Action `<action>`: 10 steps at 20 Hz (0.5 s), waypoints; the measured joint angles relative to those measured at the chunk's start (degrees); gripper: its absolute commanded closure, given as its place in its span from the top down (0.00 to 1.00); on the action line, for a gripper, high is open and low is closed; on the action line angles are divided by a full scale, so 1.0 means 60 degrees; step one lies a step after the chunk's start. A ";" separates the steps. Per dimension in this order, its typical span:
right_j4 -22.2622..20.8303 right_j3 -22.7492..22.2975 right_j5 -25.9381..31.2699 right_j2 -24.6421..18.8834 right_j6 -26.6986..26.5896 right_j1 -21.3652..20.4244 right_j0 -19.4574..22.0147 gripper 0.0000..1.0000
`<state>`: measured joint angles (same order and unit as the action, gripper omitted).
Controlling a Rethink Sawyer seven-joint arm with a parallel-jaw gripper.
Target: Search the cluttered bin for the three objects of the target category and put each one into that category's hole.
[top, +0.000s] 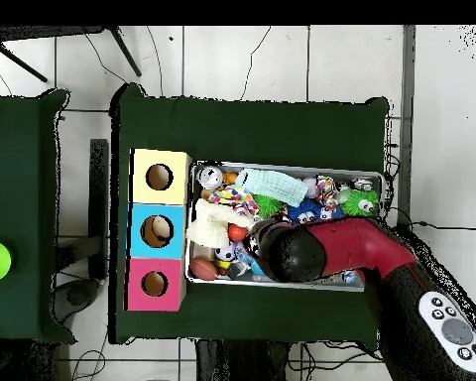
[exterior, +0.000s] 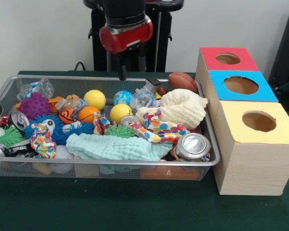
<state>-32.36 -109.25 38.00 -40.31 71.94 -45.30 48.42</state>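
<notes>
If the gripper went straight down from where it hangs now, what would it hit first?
Probably the clutter at the bin's back edge, near the globe-patterned ball and crumpled clear plastic. The gripper points straight down there, but depth is unclear, so it might meet the rim instead.

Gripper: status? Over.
Gripper above bin's far rim, fingers open. Red hole empty. Toy animals partly visible among cloths, balls, cans.

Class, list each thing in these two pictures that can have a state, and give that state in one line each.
Silver wire-mesh bin: full of clutter.
Red-ringed hole: open, nothing visible inside.
Blue-ringed hole: something pale inside.
Yellow-ringed hole: open.
Silver drink can: lying tilted, top facing out.
Mint cloth: rumpled, draped over the clutter.
</notes>
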 measured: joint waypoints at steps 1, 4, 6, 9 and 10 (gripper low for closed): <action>-0.0063 0.0028 0.0000 0.0001 0.0000 0.0031 0.0082 1.00; -0.0323 0.0211 0.0000 -0.0003 0.0000 0.0232 0.0299 1.00; -0.0490 0.0365 0.0002 -0.0018 0.0000 0.0412 0.0446 1.00; -0.0709 0.0629 0.0002 -0.0061 0.0000 0.0722 0.0688 1.00; -0.0756 0.0706 0.0002 -0.0077 0.0000 0.0805 0.0748 1.00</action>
<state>-36.90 -105.02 38.01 -40.77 71.94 -40.47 52.91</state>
